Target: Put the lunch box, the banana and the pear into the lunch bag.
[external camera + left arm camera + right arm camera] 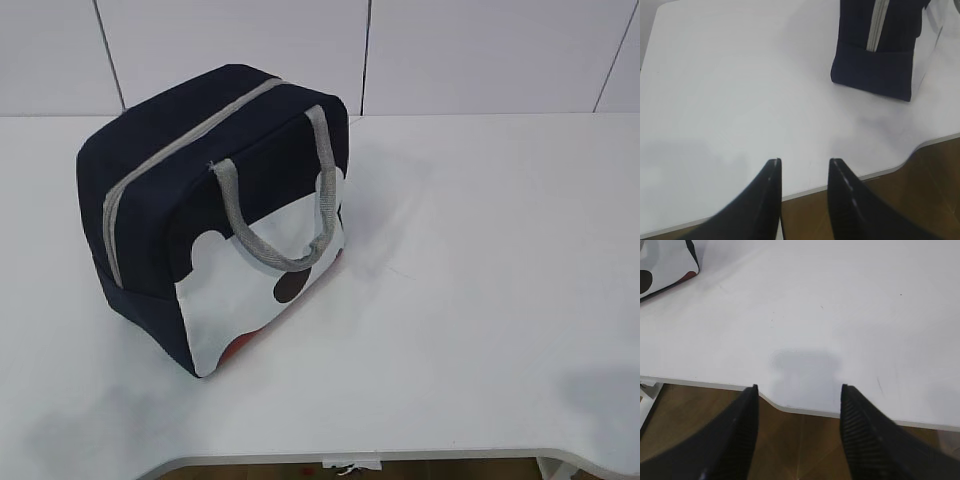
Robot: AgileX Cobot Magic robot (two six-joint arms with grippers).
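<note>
The navy lunch bag (210, 200) stands on the white table (480, 300) at the left, its grey zipper (190, 140) shut and its grey handle hanging over the white cartoon side. Its end shows in the left wrist view (875, 65), and a corner of its white side in the right wrist view (665, 265). The lunch box, banana and pear are out of view. My left gripper (804, 161) is open and empty, over the table's front edge, apart from the bag. My right gripper (799, 387) is open and empty, over the front edge. Neither gripper shows in the exterior view.
The table's front edge has a curved cut-out (350, 458), with brown floor (790, 450) below. A white panelled wall (480, 50) stands behind the table.
</note>
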